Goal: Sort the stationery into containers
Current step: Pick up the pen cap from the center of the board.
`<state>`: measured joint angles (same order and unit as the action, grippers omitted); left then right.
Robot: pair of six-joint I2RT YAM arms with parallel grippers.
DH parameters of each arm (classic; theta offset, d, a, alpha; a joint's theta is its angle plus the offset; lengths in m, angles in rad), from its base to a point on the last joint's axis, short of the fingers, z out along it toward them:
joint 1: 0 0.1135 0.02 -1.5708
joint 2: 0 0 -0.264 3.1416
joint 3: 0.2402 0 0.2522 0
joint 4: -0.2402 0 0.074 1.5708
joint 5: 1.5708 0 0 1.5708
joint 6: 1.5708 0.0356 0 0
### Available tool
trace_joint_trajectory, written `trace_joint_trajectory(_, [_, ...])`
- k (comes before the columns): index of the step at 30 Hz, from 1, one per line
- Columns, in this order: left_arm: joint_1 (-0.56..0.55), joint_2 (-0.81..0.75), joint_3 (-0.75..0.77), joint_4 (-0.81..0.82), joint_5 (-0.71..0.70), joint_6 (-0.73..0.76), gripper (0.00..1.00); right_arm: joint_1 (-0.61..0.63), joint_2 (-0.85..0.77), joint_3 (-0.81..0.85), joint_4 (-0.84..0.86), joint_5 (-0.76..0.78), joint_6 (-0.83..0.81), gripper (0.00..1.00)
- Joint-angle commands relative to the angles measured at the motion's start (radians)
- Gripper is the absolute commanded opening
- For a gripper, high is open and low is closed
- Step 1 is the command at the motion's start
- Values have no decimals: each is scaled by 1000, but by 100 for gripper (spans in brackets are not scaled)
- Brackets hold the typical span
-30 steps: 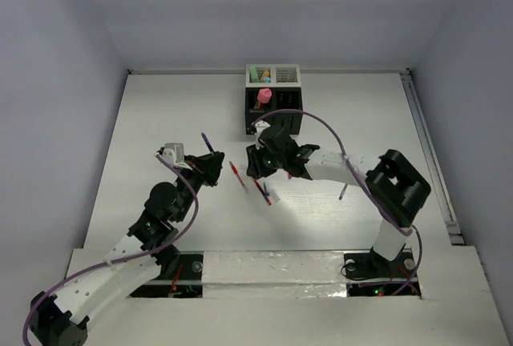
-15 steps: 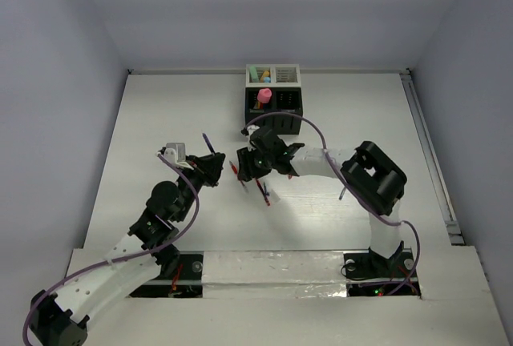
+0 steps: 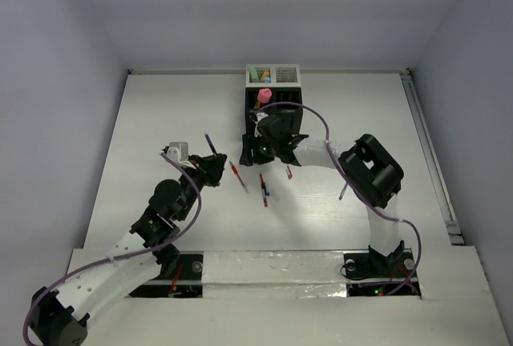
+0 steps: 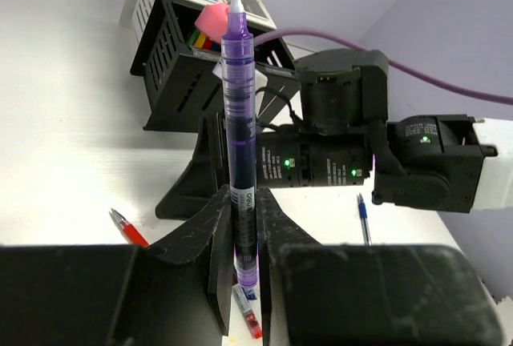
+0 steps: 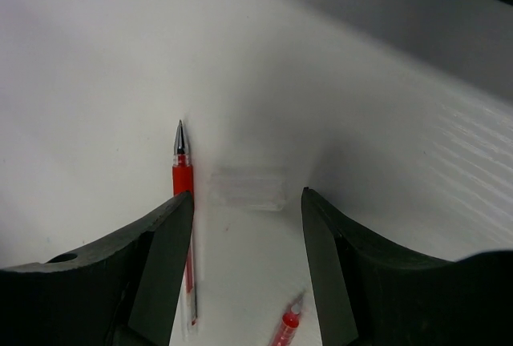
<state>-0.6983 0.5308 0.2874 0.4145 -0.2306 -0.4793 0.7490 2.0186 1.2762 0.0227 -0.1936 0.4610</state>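
In the left wrist view my left gripper (image 4: 244, 202) is shut on a purple pen (image 4: 239, 114), held upright with its tip up; from above the pen (image 3: 209, 143) sticks out past the gripper (image 3: 211, 168). My right gripper (image 3: 245, 156) hovers open just in front of the black container (image 3: 272, 114), which joins the white container (image 3: 273, 73) behind it. Its wrist view looks down on the table: a red pen (image 5: 183, 202) lies by the left finger (image 5: 164, 258), and a small clear-white bit (image 5: 248, 188) sits between the jaws (image 5: 247, 198), which touch nothing.
A red pen (image 3: 238, 176), a red-and-blue pen (image 3: 264, 189) and a short red piece (image 3: 288, 172) lie on the table between the arms. A blue pen (image 3: 343, 191) rests further right. A pink marker (image 3: 264, 94) stands in the black container.
The right gripper has moved from above the loose pens toward the black container and opened wider. The left gripper and its purple pen have barely shifted.
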Motion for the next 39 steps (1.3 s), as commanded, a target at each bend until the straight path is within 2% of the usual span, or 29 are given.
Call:
trace_joint_trajectory(1, [3, 6, -4, 50, 13, -1, 0, 4, 25, 55, 37, 3, -4, 62])
trace_joint_trajectory(7, [3, 17, -4, 53, 13, -2, 0, 4, 55, 117, -10, 20, -28, 63])
trace_joint_trajectory(13, [3, 20, -4, 56, 13, -1, 0, 4, -53, 54, -73, 131, -45, 64])
trace_joint_trajectory(15, [3, 23, -2, 58, 14, -1, 0, 4, -80, 28, -86, 116, -39, 68])
trace_joint_trajectory(19, [3, 26, -2, 60, 13, -1, 0, 16, -106, -29, -79, 28, -16, 69])
trace_joint_trajectory(25, [3, 29, -2, 61, 13, -1, 0, 38, -52, -11, -50, -24, 7, 69])
trace_joint_trajectory(35, [3, 9, -8, 56, 8, -1, 0, 38, 52, 109, -86, 11, -7, 67])
trace_joint_trajectory(39, [3, 14, -4, 53, 10, 1, 0, 38, 80, 155, -115, 34, -13, 63])
